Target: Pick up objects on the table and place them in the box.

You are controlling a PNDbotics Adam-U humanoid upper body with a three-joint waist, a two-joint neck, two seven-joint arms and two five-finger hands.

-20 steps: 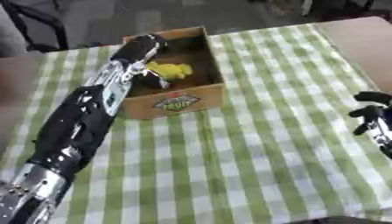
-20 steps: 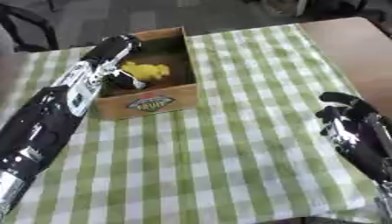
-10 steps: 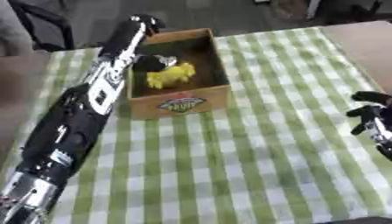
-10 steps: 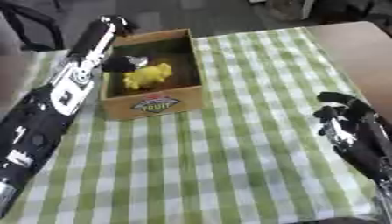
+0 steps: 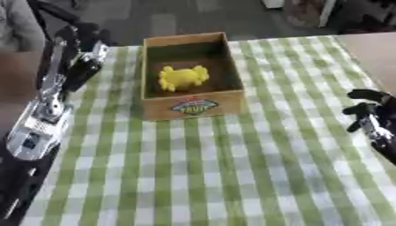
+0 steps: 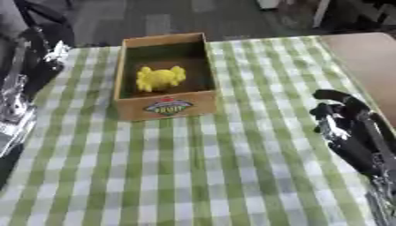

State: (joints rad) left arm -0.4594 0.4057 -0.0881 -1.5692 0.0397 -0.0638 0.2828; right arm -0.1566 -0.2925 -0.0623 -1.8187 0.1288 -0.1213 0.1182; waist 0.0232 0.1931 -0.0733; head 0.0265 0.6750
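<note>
A: Yellow toy [image 5: 182, 77] sits inside the box [image 5: 193, 106], mid-floor. It looks soft and light; if you regrip, pinch its round body.

B: Hands?

A: Left hand [image 5: 80, 37] is up beside the box, fingers unreadable. Right hand [image 6: 340, 118] idles over the table [image 5: 232, 176], fingers open, holding nothing.

— What is the box [image 5: 191, 84] made of?
— Matt brown wood, with a glossy printed label [image 5: 194, 106] on its front wall. The yellow toy [image 5: 182, 77] inside it looks soft and matt.
— And under the box?
— A green-and-white checked tablecloth [image 5: 232, 167], woven, matt. Right of the box, the right hand [image 6: 344, 128] is glossy black plastic.
</note>
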